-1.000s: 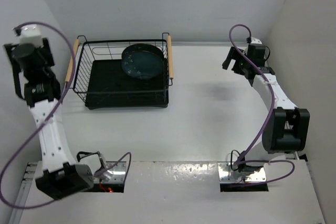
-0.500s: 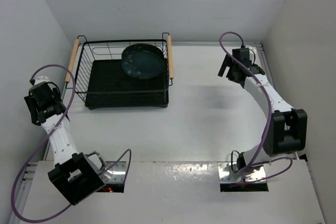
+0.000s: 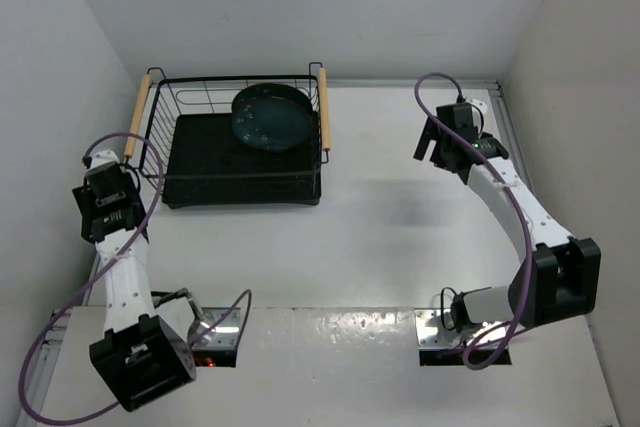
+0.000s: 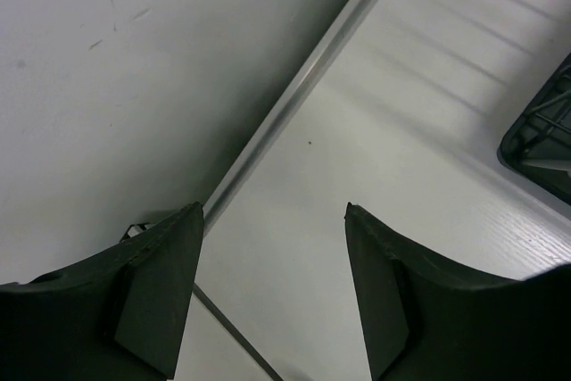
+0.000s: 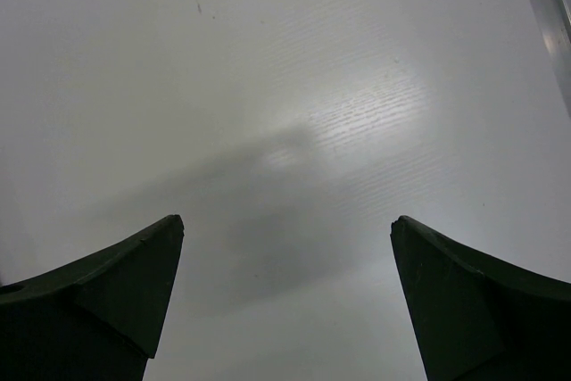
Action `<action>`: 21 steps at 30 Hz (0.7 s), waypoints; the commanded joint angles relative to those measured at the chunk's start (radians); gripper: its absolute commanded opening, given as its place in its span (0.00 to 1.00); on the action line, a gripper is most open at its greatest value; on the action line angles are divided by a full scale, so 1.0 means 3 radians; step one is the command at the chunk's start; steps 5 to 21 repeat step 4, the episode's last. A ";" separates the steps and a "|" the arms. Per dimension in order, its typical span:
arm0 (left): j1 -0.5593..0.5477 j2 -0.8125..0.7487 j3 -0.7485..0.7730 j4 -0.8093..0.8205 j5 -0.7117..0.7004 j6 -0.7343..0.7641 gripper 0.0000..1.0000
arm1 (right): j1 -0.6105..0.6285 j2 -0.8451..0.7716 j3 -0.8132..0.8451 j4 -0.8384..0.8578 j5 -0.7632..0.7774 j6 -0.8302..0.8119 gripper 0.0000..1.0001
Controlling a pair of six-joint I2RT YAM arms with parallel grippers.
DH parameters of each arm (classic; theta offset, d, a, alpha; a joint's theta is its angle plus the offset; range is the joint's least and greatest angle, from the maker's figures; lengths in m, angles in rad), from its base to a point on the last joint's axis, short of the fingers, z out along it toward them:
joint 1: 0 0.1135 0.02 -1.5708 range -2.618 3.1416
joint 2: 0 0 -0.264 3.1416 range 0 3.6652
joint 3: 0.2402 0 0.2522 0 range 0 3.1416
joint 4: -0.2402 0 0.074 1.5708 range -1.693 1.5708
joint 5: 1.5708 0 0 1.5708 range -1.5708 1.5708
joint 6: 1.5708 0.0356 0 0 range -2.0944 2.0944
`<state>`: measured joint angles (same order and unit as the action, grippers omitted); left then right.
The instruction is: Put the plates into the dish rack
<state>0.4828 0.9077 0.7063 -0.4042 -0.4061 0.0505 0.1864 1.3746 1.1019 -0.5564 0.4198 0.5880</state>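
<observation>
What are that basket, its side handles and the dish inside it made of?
The dish rack looks like thin black coated metal wire, judging by its open grid. Its handles appear pale bare wood. The plate seems glazed ceramic: glossy dark teal, faintly speckled.

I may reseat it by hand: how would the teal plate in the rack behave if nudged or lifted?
The plate looks glossy, so probably slippery to grip. It seems rigid ceramic, likely heavy for its size and chippable against the dish rack wires. It appears propped in the far right corner, so a push may tip it.
</observation>
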 commanded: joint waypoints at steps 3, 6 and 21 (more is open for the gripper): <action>-0.0131 -0.0004 0.0080 0.0043 -0.0098 -0.0076 0.69 | 0.0105 -0.0215 -0.0124 0.0003 0.0134 0.0070 1.00; -0.0162 -0.0004 0.0080 0.0043 -0.0099 -0.0076 0.69 | 0.0140 -0.0271 -0.0140 0.0085 0.0155 0.0045 1.00; -0.0162 -0.0004 0.0080 0.0043 -0.0099 -0.0076 0.69 | 0.0140 -0.0271 -0.0140 0.0085 0.0155 0.0045 1.00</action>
